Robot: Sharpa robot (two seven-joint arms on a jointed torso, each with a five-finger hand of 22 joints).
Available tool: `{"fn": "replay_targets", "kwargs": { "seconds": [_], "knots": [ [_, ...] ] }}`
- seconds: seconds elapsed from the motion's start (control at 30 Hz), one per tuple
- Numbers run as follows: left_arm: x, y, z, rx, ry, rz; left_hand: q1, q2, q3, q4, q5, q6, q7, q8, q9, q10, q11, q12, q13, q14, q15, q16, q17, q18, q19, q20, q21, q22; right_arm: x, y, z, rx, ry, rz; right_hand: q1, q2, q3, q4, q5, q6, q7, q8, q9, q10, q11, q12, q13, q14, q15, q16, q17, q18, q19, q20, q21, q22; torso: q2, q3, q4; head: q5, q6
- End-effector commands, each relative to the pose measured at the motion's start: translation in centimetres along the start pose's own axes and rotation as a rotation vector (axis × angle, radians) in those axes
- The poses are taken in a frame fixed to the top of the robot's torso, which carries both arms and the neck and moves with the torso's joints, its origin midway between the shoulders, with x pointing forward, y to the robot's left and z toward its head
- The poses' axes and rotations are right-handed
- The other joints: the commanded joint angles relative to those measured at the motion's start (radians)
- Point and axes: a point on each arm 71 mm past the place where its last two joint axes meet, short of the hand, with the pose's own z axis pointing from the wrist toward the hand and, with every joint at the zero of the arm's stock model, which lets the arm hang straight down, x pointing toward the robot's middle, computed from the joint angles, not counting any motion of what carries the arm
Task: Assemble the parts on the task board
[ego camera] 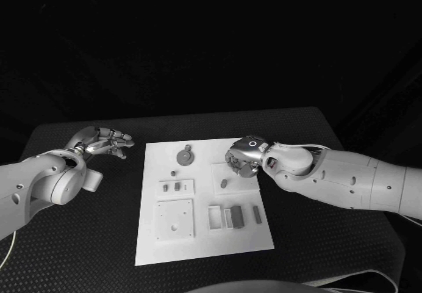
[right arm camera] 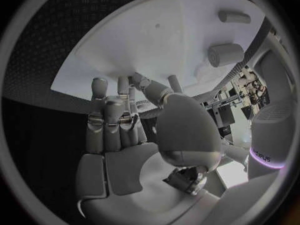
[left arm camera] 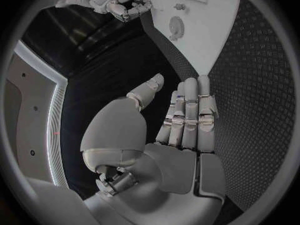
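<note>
The white task board (ego camera: 198,244) lies in the middle of the table. On it are a round disc part (ego camera: 185,156), small pieces (ego camera: 177,185), a short peg (ego camera: 224,182), a square plate (ego camera: 174,218) and oblong blocks (ego camera: 236,215). My right hand (ego camera: 244,157) hovers over the board's far right part, fingers pointing down at the bare white surface (right arm camera: 156,35), with nothing seen in them. Two cylindrical parts (right arm camera: 225,54) (right arm camera: 234,16) lie beyond its fingertips. My left hand (ego camera: 103,143) is off the board's far left corner, fingers stretched out and empty (left arm camera: 187,115).
Black textured table (ego camera: 334,244) surrounds the board on all sides. The left wrist view shows the board's edge (left arm camera: 206,45), the disc part (left arm camera: 177,27) and my right hand (left arm camera: 122,5) beyond it.
</note>
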Motion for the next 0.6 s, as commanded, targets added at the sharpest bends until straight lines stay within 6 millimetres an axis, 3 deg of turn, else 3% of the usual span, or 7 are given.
{"fn": "replay_targets", "kwargs": {
  "seconds": [0.03,0.6],
  "knots": [
    [0.15,-0.18,0.06,0.012,0.008,0.001,-0.001,0.002,-0.004,-0.003,-0.005,-0.008,0.002,0.004,0.000,-0.007,-0.001,-0.004,0.002,0.007,-0.002,-0.003,0.001,0.019,0.007,-0.002,0.004,-0.001,0.25,0.14,-0.20,0.000,0.001,-0.016,0.000,0.013,0.002,-0.003,0.003,0.007,0.001,0.004,0.001,0.004,-0.001,0.003,0.003,-0.003,-0.012,0.007,0.001,0.020,0.003,-0.002,0.005,0.024,0.000,0.0000,-0.0003,0.000,0.001],
    [0.07,-0.14,0.10,0.012,0.005,0.002,-0.001,0.003,-0.005,-0.002,-0.005,-0.009,0.002,0.005,0.000,-0.007,-0.001,-0.004,0.002,0.008,-0.002,-0.003,0.002,0.019,0.008,-0.002,0.004,-0.003,-0.63,0.13,-0.27,-0.002,-0.037,-0.004,-0.001,0.012,0.003,-0.003,0.003,0.008,0.000,0.005,0.007,0.005,-0.002,0.005,0.009,-0.004,-0.014,0.009,0.001,0.020,0.004,-0.003,0.008,0.024,0.000,0.0001,0.0000,0.001,0.004]
  ]
}}
